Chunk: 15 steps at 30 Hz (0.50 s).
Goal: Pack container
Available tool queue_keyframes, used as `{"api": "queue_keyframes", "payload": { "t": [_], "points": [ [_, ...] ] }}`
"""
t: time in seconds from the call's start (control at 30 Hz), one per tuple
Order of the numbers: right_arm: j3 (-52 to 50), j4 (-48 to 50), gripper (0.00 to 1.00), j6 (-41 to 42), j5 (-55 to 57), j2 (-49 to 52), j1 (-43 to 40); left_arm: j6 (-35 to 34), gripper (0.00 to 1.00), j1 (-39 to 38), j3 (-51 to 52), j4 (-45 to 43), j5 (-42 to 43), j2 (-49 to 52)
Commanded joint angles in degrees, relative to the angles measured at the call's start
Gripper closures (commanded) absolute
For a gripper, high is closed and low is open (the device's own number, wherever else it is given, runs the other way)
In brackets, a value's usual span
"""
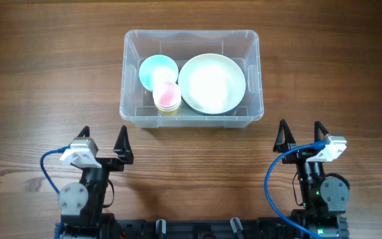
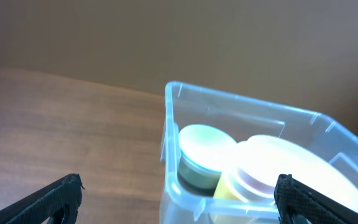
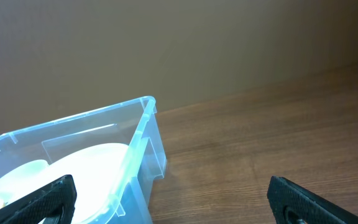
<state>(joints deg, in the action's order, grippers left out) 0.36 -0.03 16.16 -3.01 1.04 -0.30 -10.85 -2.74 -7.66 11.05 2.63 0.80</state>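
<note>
The clear rectangular container [image 1: 254,73] stands at the middle back of the wooden table. Inside it sit a large white bowl [image 1: 211,82], a small light blue bowl [image 1: 158,70] and a pink cup nested in a yellow cup [image 1: 167,97]. The container also shows in the left wrist view [image 2: 185,102] and in the right wrist view [image 3: 138,134]. My left gripper [image 1: 103,140] is open and empty, near the table's front left. My right gripper [image 1: 302,133] is open and empty, near the front right. Both grippers are apart from the container.
Bare wooden tabletop [image 1: 45,73] surrounds the container on all sides. A blue cable [image 1: 45,166] loops by the left arm and another blue cable [image 1: 274,179] by the right arm. A brown wall [image 3: 166,43] rises behind the table.
</note>
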Motion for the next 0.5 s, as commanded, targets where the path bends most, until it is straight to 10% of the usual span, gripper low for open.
{"api": "queue_keyframes", "payload": {
  "t": [0.0, 0.47],
  "points": [
    [-0.1, 0.2, 0.0, -1.0, -0.9, -0.4, 0.3, -0.3, 0.0, -0.4, 2.3, -0.4, 1.0, -0.6],
    [-0.1, 0.2, 0.0, -1.0, -0.9, -0.4, 0.3, 1.9, 0.0, -0.4, 4.7, -1.3, -4.0, -0.6]
  ]
}}
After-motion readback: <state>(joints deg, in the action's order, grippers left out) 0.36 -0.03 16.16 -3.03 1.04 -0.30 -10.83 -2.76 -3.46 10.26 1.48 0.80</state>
